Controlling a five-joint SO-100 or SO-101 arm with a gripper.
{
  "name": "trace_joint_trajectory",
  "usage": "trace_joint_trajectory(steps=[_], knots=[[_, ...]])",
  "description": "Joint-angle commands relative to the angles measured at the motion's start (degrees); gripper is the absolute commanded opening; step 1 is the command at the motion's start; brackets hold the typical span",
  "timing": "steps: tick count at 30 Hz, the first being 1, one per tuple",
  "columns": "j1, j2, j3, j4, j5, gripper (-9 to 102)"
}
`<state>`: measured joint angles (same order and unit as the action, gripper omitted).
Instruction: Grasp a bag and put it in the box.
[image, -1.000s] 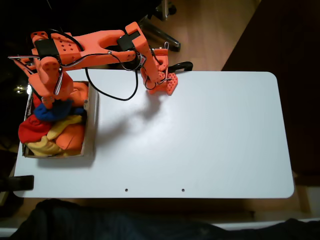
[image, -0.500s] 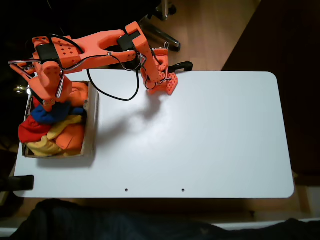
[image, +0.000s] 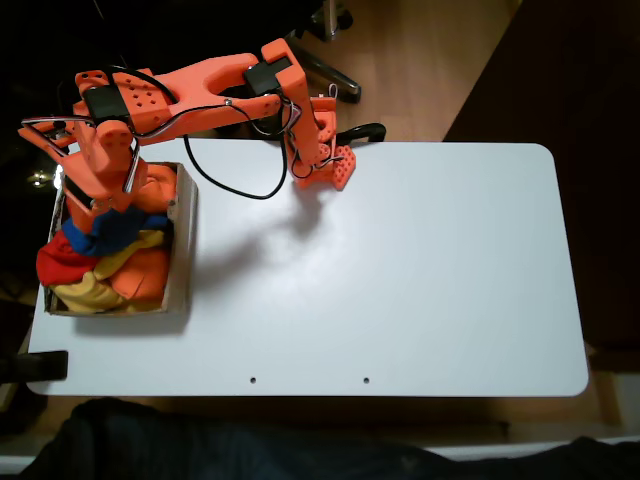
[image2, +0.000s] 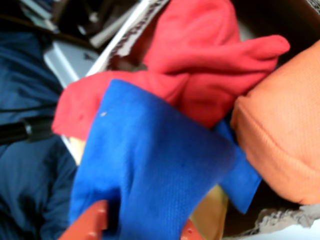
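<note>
Hand: in the fixed view we are seeing the hand (image: 92, 212) hanging over the far end of the box (image: 185, 240), at the left edge of the bench (image: 400, 270); in the wrist view two orange fingertips (image2: 92, 225) are poking up at the bottom edge.
Hand state: we are finding the fingers opening around the blue cloth, so the hand is not pinching the bag.
Bag: we are seeing the bag (image2: 150, 175) right at the hand, its blue fabric spreading away from the fingertips in the wrist view; in the fixed view it (image: 115, 232) is lying just below the hand, on top of the pile inside the box.
Red bean bag: we are seeing it (image2: 200, 65) beyond the blue one in the wrist view, touching it.
Orange bean bag: it (image2: 285, 130) is sitting to the right of the hand in the wrist view, close against the blue bag's corner.
Yellow bean bag: in the fixed view it (image: 95, 290) is lying farther from the hand, toward the near end of the box.
Arm: we are seeing the orange arm (image: 200, 90) reaching from its base at the bench's far edge across to the box.
</note>
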<state>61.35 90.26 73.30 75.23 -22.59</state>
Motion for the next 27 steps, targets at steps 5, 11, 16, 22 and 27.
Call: trace_joint_trajectory(steps=[5,11,16,22,27], knots=[[-1.1,6.9,3.1,-3.1,-0.3,35],[-1.2,10.5,5.4,-3.3,1.3,46],[-1.2,13.0,6.3,-3.3,2.0,52],[-1.2,14.9,7.5,-3.3,2.1,55],[-0.9,15.7,7.7,-3.3,1.8,57]])
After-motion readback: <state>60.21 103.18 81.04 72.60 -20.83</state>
